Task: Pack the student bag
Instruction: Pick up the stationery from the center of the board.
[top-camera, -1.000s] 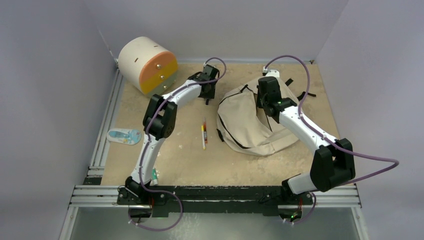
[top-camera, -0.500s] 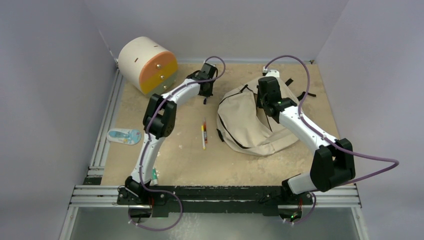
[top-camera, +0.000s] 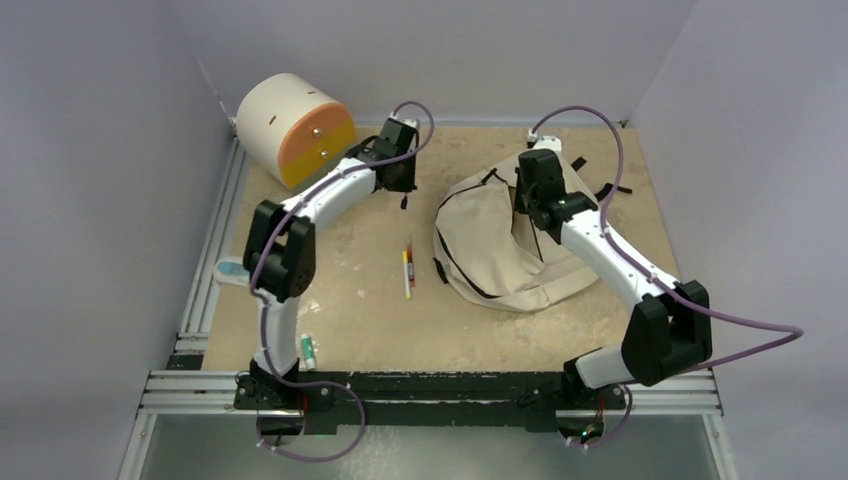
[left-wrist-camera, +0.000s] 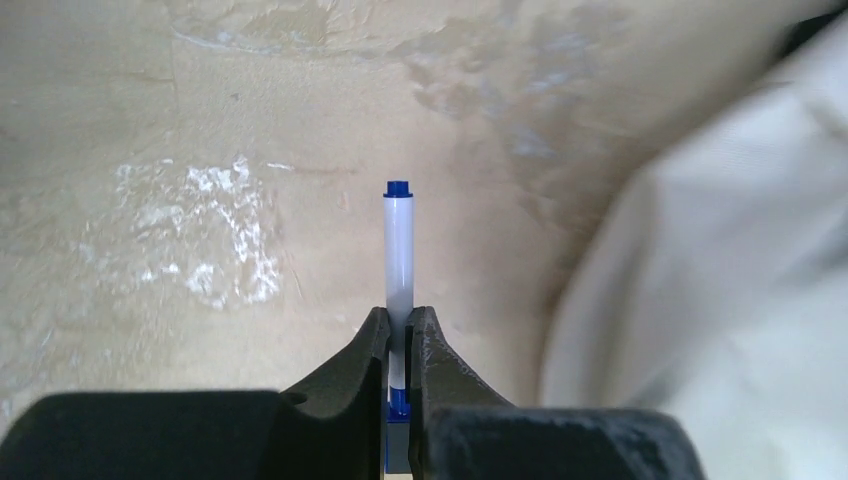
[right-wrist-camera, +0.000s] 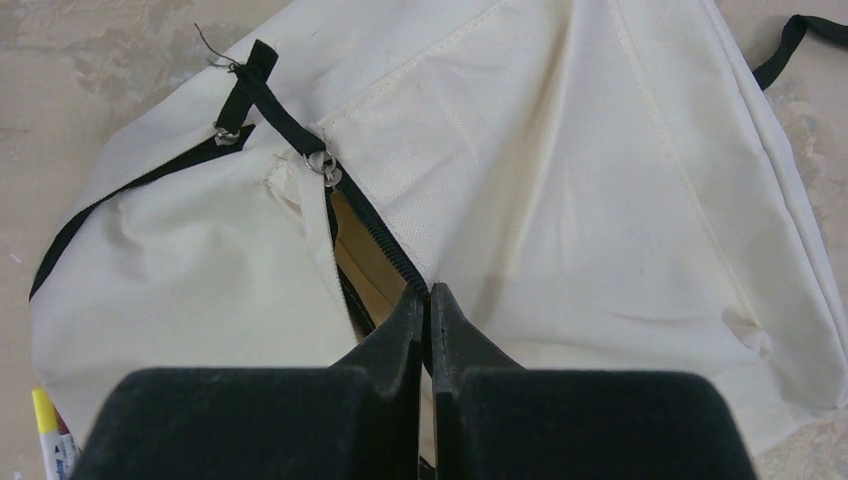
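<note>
On the far right of the table (top-camera: 360, 300) lies the student bag (top-camera: 500, 250), which looks soft and floppy and best held by its zipper (right-wrist-camera: 375, 240), where the right gripper (right-wrist-camera: 428, 300) pinches tight, while the left gripper (left-wrist-camera: 400, 325) just left of it squeezes a thin, light pen (left-wrist-camera: 398, 250).

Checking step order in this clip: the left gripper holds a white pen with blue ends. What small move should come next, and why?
Probably swing the left gripper, shut on the white pen with blue ends, rightward to the zipper gap of the cream fabric backpack. The right gripper pinches that gap's edge, and the gap shows open.
</note>
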